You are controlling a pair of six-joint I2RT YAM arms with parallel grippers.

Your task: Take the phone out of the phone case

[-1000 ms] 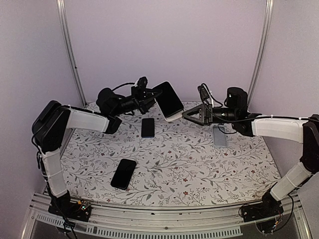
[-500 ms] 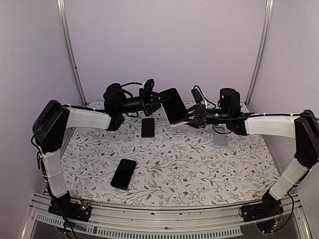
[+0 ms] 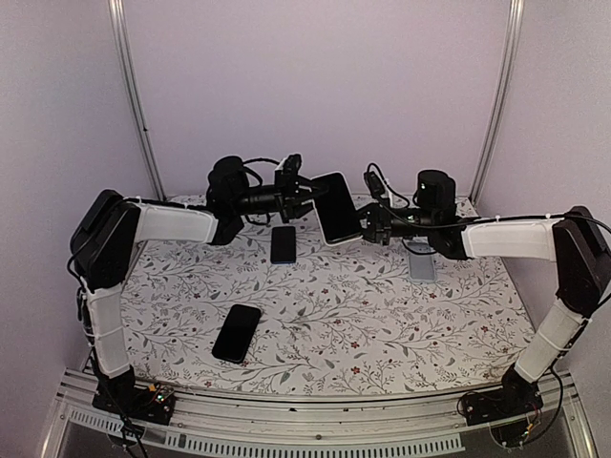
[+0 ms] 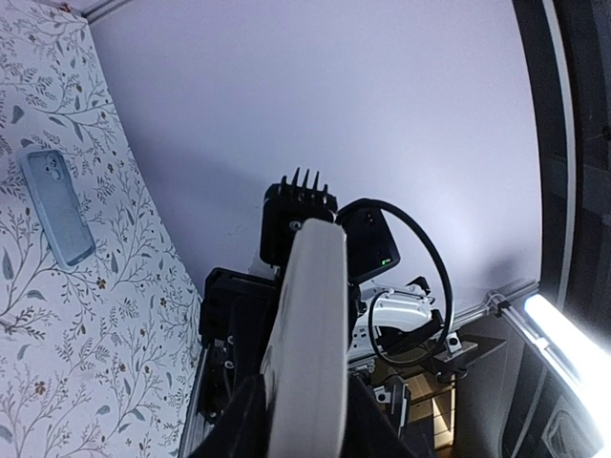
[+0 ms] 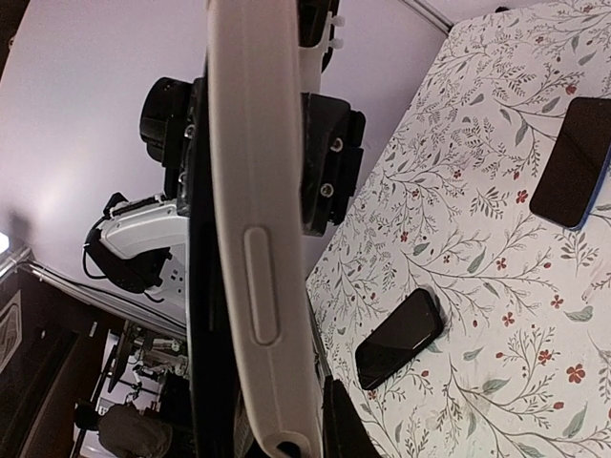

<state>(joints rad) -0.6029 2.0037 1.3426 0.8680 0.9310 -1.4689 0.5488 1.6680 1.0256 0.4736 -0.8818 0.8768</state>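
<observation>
A phone [image 3: 334, 202] in a white phone case [image 3: 345, 238] hangs tilted in the air over the back of the table, between both arms. My left gripper [image 3: 313, 195] reaches it from the left. In the left wrist view the case's white edge [image 4: 310, 324] runs up between the dark fingers [image 4: 250, 425], which are opening to let it go. My right gripper [image 3: 368, 225] is shut on the case's opposite end. The right wrist view shows the case's side with its long button [image 5: 260, 286] and the dark phone face [image 5: 205, 315] beside it, a finger [image 5: 336, 425] pressed to the case.
On the flowered cloth lie a phone in a blue case [image 3: 283, 244], a bare black phone [image 3: 236, 332] nearer the front, and an empty pale case [image 3: 420, 260] under the right arm. Metal frame posts [image 3: 134, 95] stand at both back corners.
The left arm carried the cased phone to the right. The right gripper moved in from the right and shut on the case's far end.
</observation>
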